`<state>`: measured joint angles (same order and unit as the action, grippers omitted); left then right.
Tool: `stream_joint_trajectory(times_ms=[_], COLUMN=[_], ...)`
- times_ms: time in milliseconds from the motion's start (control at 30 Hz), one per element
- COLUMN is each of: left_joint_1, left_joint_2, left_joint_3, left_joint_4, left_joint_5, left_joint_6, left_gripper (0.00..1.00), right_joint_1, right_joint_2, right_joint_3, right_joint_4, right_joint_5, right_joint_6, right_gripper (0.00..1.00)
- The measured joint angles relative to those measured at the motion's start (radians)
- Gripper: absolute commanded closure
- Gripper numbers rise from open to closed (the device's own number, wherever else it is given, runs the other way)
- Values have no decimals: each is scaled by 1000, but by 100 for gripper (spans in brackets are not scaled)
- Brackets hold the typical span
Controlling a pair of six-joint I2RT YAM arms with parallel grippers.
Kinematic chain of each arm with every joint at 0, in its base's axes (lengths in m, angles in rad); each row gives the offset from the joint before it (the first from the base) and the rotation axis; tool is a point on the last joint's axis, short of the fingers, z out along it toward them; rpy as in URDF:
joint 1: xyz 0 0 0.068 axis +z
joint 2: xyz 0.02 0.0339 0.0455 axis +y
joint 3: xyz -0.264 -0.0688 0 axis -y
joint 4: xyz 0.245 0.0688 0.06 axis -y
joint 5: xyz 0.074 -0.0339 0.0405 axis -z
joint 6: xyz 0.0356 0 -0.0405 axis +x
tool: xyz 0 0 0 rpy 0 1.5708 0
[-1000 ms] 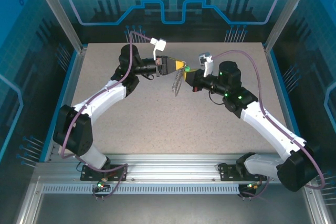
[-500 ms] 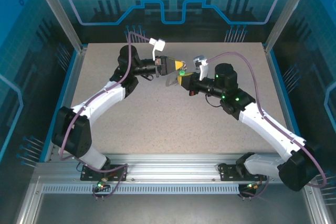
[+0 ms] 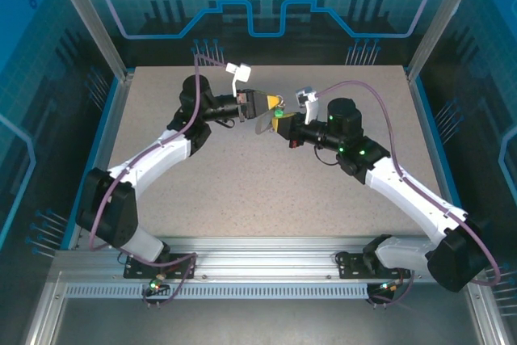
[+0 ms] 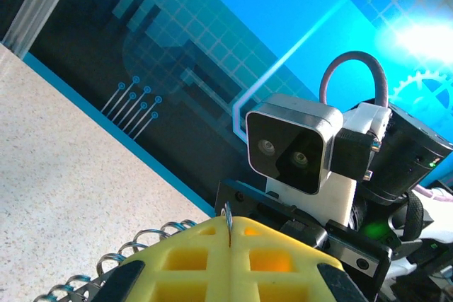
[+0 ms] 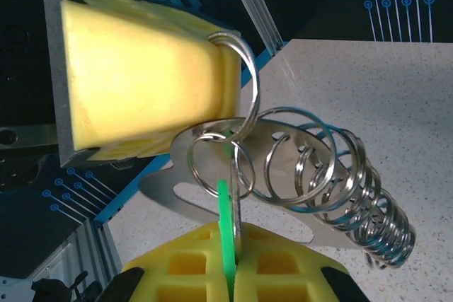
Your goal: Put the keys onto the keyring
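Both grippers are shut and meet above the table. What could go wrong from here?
1. The left gripper pinches the keyring only at its pad tips, so a pull could slip it free.
2. The green key sits edge-on in the right gripper, so it may twist.
3. The hanging wire coil could tangle with the key.

Bright green key [image 5: 226, 231], silvery coiled keyring [image 5: 379, 228], yellow claw pads [image 4: 212, 259] (waffle-gridded), speckled beige table [image 3: 242, 191]
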<state>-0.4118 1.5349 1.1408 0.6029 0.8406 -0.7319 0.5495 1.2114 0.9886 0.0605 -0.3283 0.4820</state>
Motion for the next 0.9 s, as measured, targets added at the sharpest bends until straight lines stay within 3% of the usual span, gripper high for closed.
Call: stream_joint_trajectory(times_ms=[400,733,900], left_joint_1=[-30,-31,-34], left_joint_2=[-19,-19,-19], left_joint_3=[-83,-102,-103], left_joint_4=[142,146,155], left_joint_5=[-130,-158,-160], left_joint_6=[-82,-87,-87], left_gripper=[100,100,100], right_joint_1=[5,27,27], right_joint_2=[15,38,16], right_joint_3=[-19,-19,-22], right_joint_4=[72,87,71], right_joint_5=[0,23,31], right_joint_6=[75,79,82], right_gripper=[100,100,88])
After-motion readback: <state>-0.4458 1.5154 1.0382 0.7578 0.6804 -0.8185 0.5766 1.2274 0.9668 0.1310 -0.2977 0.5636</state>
